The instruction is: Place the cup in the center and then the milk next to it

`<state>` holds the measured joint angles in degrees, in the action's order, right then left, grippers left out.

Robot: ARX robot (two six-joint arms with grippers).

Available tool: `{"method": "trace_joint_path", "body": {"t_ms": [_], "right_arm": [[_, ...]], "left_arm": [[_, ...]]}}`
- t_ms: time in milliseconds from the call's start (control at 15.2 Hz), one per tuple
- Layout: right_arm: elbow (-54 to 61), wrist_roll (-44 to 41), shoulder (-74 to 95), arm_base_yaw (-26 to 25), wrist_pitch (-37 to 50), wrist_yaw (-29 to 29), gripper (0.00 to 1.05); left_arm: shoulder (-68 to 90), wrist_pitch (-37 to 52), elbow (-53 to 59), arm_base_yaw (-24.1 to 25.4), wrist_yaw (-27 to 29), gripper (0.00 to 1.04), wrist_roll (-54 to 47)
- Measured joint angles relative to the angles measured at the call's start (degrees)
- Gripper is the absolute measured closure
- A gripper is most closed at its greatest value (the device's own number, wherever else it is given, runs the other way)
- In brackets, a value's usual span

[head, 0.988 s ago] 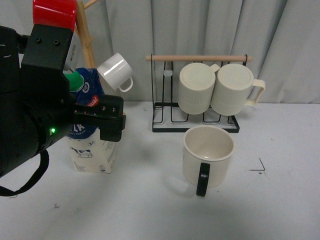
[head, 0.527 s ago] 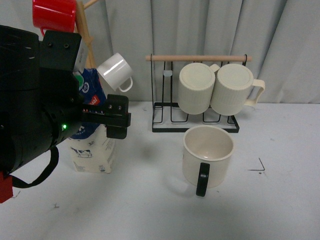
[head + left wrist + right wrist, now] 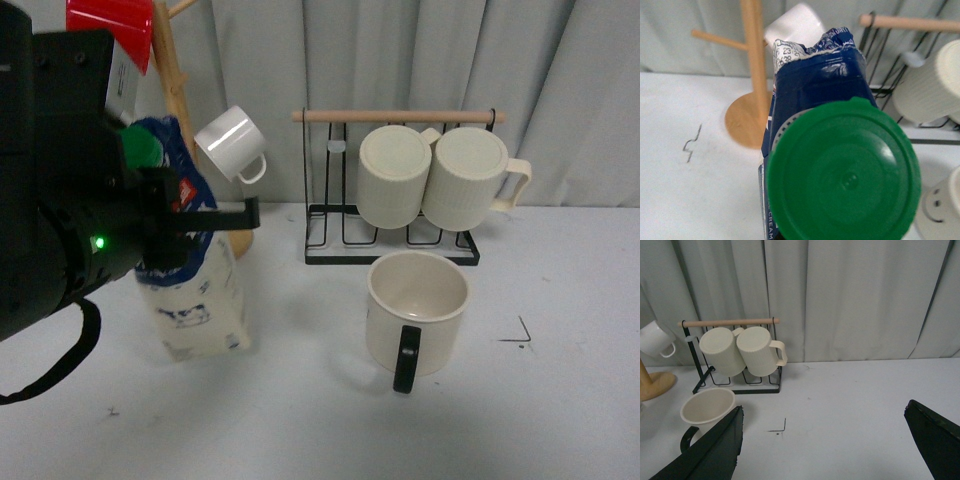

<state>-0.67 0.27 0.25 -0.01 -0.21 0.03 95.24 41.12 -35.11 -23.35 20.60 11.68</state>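
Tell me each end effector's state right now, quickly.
Left end effector: closed on the milk carton, which is tilted.
Right end effector: open, holding nothing.

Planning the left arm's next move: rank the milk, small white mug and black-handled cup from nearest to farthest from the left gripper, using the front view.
1. milk, held by the left gripper, at the left.
2. small white mug, hanging just above and right of it.
3. cup, on the table, centre-right.
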Motion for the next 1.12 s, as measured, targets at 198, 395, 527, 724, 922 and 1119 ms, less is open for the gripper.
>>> {"method": "trace_joint_path", "body": {"t_ms": [198, 395, 527, 724, 922, 1119], "right_arm": [[0.0, 0.0, 0.0, 0.0, 0.0, 0.0, 0.06], [0.0, 0.0, 0.0, 0.0, 0.0, 0.0, 0.06], [0.0, 0.0, 0.0, 0.0, 0.0, 0.0, 0.06], [0.0, 0.0, 0.0, 0.0, 0.0, 0.0, 0.06], [0.0, 0.0, 0.0, 0.0, 0.0, 0.0, 0.06], [0.0, 0.0, 0.0, 0.0, 0.0, 0.0, 0.06]], "left_arm": [[-1.73, 0.33, -1.42, -4.9, 1.57, 1.01, 0.46], [1.73, 2.03, -2.82, -9.29, 5.14, 1.01, -0.98], [5.16, 3.41, -4.07, -10.86, 5.79, 1.01, -2.1], [7.82, 4.5, -5.55, -12.37, 7.32, 1.01, -3.15], [11.23, 5.99, -6.8, -12.68, 7.72, 1.01, -4.11], [13.27, 6.67, -7.02, -12.76, 8.02, 1.01, -4.7]]}}
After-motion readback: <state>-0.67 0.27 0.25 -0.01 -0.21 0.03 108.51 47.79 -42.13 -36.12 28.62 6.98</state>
